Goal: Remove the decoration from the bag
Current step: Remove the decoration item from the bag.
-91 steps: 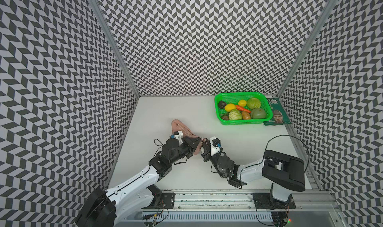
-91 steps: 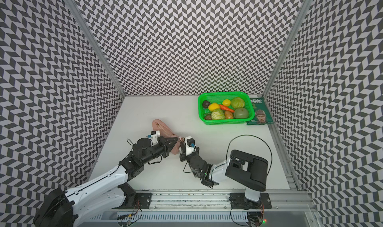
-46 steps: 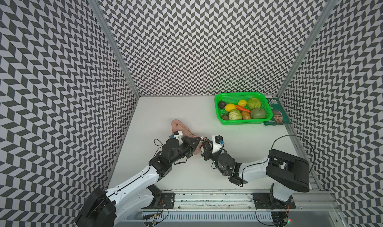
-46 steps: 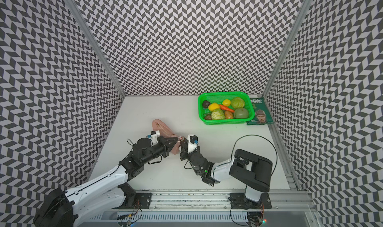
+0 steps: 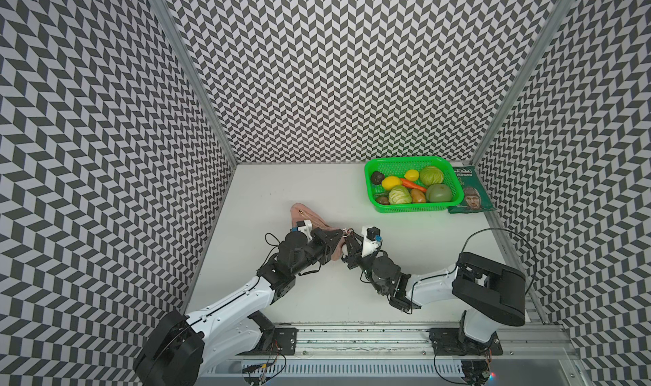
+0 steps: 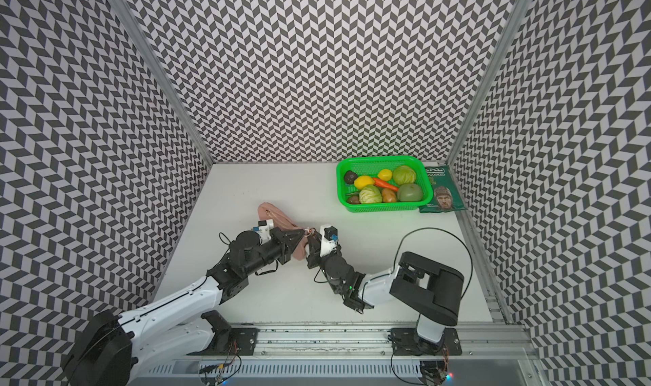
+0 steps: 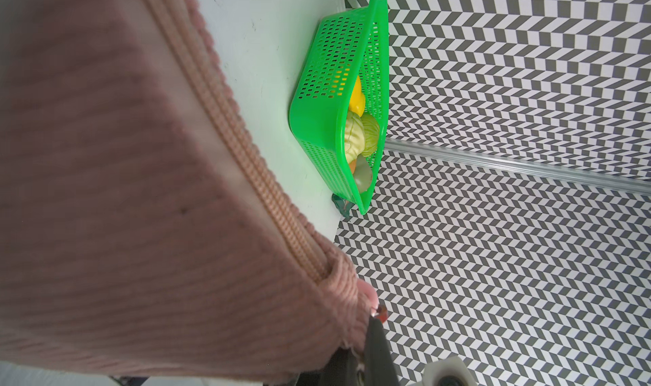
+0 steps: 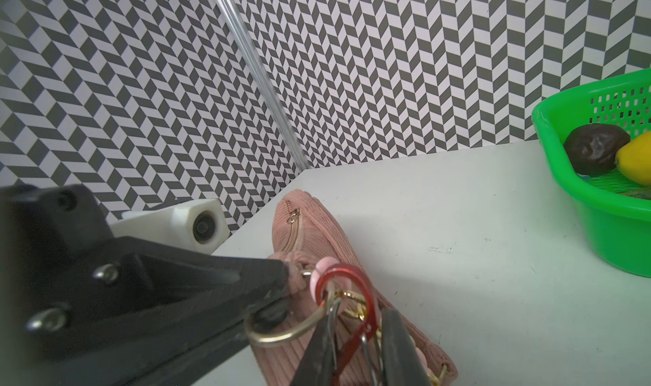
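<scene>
On green packet (image 5: 471, 198) beside basket (image 5: 412, 208): "COOKED"

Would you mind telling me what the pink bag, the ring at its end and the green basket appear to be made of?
Bag: soft ribbed fabric, likely corduroy, matte; fine parallel ridges show.
Ring: probably metal, polished gold tone; it glints.
Basket: moulded plastic, glossy; perforated walls, shiny rim.
</scene>
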